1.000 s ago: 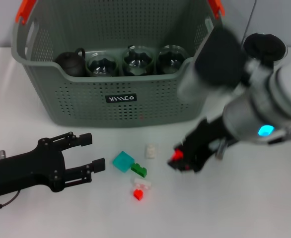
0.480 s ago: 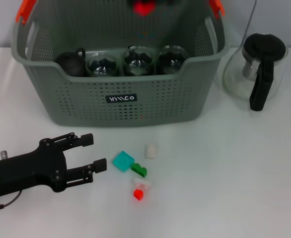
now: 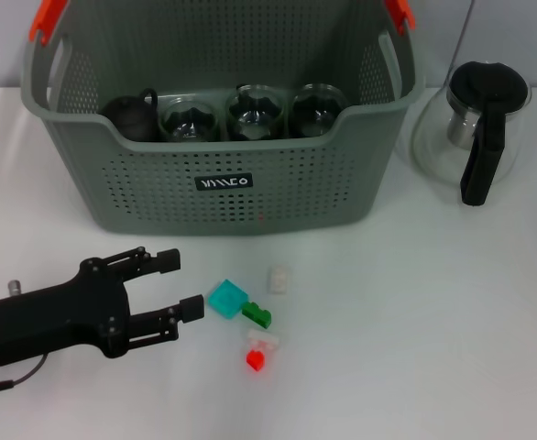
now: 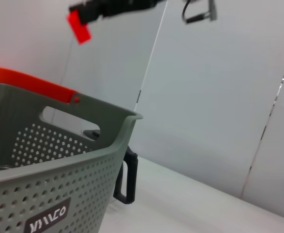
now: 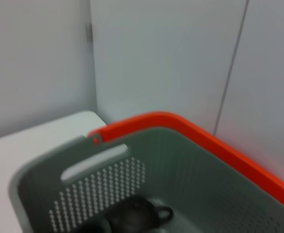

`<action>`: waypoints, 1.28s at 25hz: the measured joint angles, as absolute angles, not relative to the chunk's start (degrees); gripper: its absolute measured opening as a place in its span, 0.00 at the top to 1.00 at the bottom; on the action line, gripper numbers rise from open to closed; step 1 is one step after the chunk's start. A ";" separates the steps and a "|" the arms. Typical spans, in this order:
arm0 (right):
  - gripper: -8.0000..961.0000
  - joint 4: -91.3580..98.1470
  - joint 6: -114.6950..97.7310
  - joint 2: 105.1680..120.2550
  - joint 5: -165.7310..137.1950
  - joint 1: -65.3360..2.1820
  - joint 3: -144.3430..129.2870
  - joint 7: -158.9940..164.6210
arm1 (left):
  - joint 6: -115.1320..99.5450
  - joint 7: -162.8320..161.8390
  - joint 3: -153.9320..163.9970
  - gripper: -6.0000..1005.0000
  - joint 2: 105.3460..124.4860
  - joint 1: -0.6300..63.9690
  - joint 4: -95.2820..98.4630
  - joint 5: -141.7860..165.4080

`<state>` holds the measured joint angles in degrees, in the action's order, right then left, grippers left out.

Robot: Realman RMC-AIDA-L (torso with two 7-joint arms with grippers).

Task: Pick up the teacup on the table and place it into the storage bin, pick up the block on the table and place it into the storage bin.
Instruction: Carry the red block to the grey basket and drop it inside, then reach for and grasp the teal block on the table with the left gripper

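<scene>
— That storage bin (image 3: 278, 197) looks like matt plastic to me, punched all over with little holes, and the orange handle pieces (image 3: 47, 18) are smoother, slightly shiny.

— Agreed. The cups (image 3: 253, 112) inside are clear glass, catching the light, beside a dull dark teapot (image 3: 131, 117).

— The pot (image 3: 475, 133) is glossy glass with a black plastic lid and handle.

— The blocks (image 3: 226, 298) look like smooth plastic. The left gripper (image 3: 179, 286) is matt black. The table (image 3: 415, 348) is plain, smooth white.

Storage bin (image 3: 223, 197) mouth open; 3 glass cups (image 3: 253, 112) crowd its floor.
</scene>
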<state>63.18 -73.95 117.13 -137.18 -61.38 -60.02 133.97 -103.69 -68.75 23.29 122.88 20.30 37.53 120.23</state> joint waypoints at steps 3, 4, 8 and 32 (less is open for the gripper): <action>0.61 64.72 -74.94 117.49 -138.33 -60.32 -59.97 133.83 | -103.88 -68.79 23.30 0.24 122.84 20.31 37.53 120.23; 0.58 66.43 -75.68 117.68 -138.24 -59.55 -59.90 133.81 | -103.89 -68.80 23.29 0.24 122.84 20.31 37.53 120.23; 0.43 75.06 -79.33 118.82 -132.69 -54.21 -59.76 131.96 | -104.00 -68.81 23.29 0.24 122.73 20.53 37.58 120.23; 0.01 74.50 -100.82 120.04 -119.68 -26.97 -62.22 113.96 | -89.46 -87.84 43.97 0.24 123.07 29.36 51.04 128.53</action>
<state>74.50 -100.82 120.04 -119.68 -26.97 -62.22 113.96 -89.46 -87.84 43.97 123.07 29.36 51.04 128.53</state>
